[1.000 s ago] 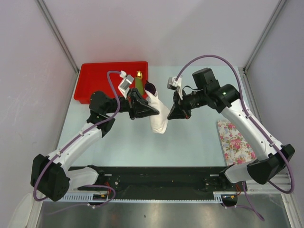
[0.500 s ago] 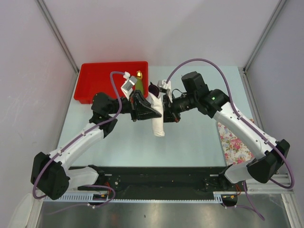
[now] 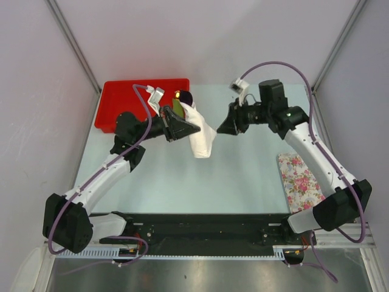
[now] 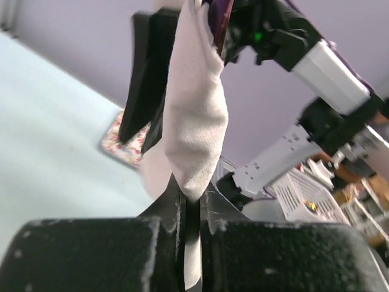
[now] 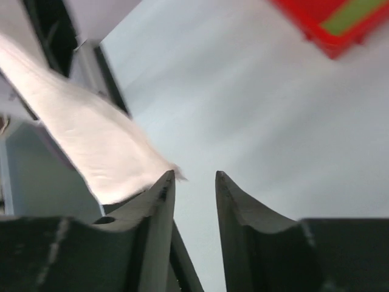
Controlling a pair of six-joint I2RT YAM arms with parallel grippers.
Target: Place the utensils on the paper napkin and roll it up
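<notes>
Clearly, our left gripper (image 3: 181,126) is clamped on the rolled white paper napkin (image 3: 201,137). A purple-bowled spoon (image 3: 186,97) pokes from its far end, beside the red plastic tray (image 3: 121,100). Our right gripper (image 3: 222,126) stands just right of the roll, jaws parted, holding nothing.

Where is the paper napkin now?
Top view, centre-left: the paper napkin is held by the left gripper, just right of the red tray, clear of the right gripper.

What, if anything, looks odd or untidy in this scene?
The paper napkin, pinched in the left gripper, is a loose, lopsided roll, and the purple bowl of the spoon pokes out of its far end.
</notes>
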